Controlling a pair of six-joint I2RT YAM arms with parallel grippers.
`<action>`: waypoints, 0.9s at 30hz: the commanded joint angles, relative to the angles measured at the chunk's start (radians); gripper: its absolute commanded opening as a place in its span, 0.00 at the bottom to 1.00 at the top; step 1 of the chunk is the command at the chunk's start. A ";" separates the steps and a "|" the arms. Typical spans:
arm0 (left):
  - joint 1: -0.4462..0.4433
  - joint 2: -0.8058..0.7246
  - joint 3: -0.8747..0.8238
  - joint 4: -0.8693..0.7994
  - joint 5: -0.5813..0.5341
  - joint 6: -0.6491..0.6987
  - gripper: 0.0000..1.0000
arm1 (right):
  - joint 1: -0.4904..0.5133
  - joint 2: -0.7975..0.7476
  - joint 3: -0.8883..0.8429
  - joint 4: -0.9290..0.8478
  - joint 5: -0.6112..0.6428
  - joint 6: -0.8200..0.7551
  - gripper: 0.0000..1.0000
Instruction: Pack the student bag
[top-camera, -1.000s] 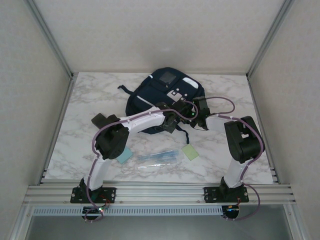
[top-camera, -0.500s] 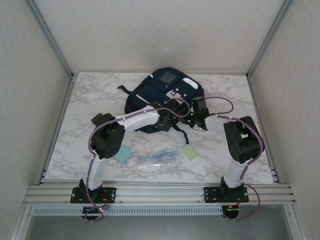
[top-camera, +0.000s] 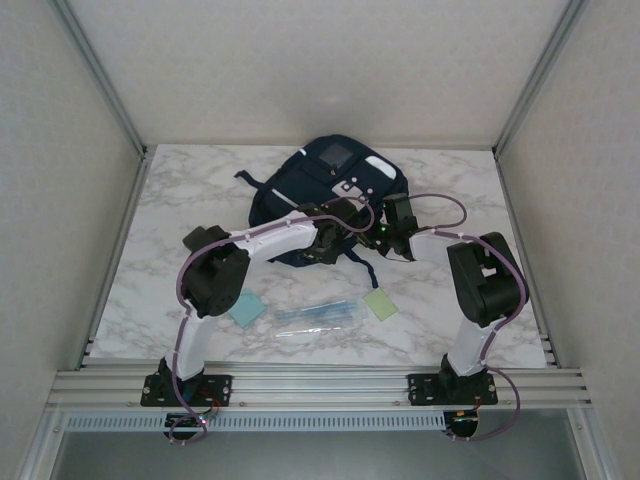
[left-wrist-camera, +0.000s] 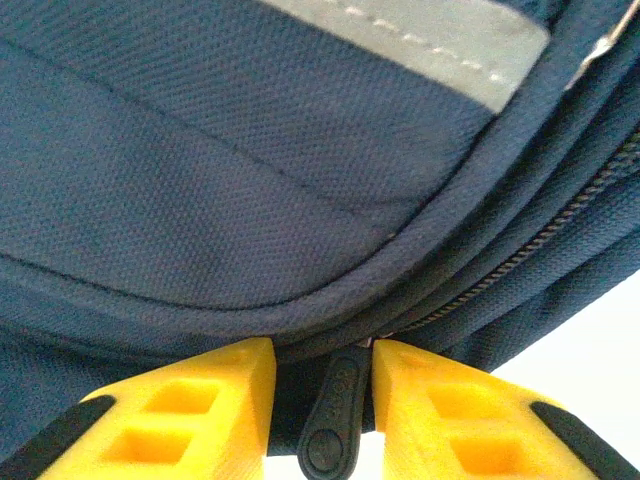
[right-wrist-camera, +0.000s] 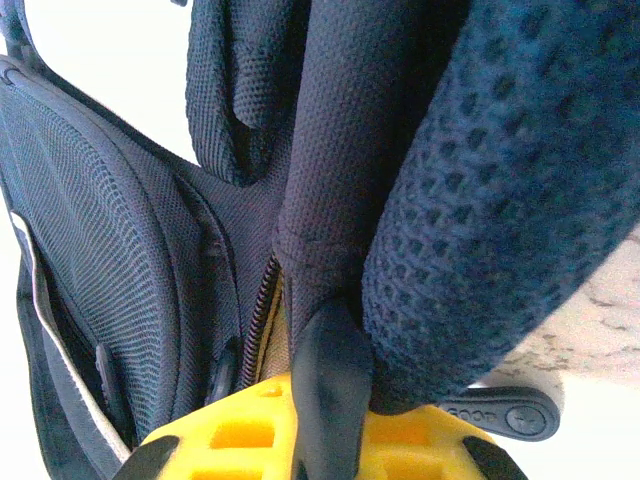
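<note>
Student bag: the large dark navy fabric student bag (top-camera: 335, 175) lies flat at 12 o'clock on the white marbled tabletop (top-camera: 170, 210), grey patch up, its near edge facing 6 o'clock so both arms can reach the zip
Left claw: the left claw (left-wrist-camera: 325, 352) sits at the bag's 6 o'clock edge, its yellow fingers narrowly parted either side of the black rubber zipper pull (left-wrist-camera: 335, 420); a sliver of gap shows on one side, so the pull looks loose rather than pinched
Right claw: the right claw (right-wrist-camera: 325, 415) is at the bag's 4 o'clock corner, clamped tight on a dark fold of the bag's fabric beside the zip track, likely bracing the bag so the zip can run without dragging it
Waiting items: a light blue square card (top-camera: 245, 308), a clear plastic pouch with thin blue contents (top-camera: 315, 316) and a pale green square card (top-camera: 380, 303) lie in a row at 6 o'clock, apart from the bag and handy for loading
Step in hand: probably working the zip; nothing looks packed yet
</note>
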 joint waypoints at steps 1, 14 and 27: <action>0.020 -0.005 -0.055 -0.176 -0.007 -0.027 0.23 | 0.001 0.001 0.027 0.009 0.005 -0.007 0.00; 0.025 0.028 -0.065 -0.219 0.056 0.009 0.00 | -0.001 0.006 0.035 0.002 0.022 -0.007 0.00; 0.161 -0.081 -0.059 -0.313 0.108 0.109 0.00 | -0.028 0.007 0.033 -0.077 0.113 -0.033 0.00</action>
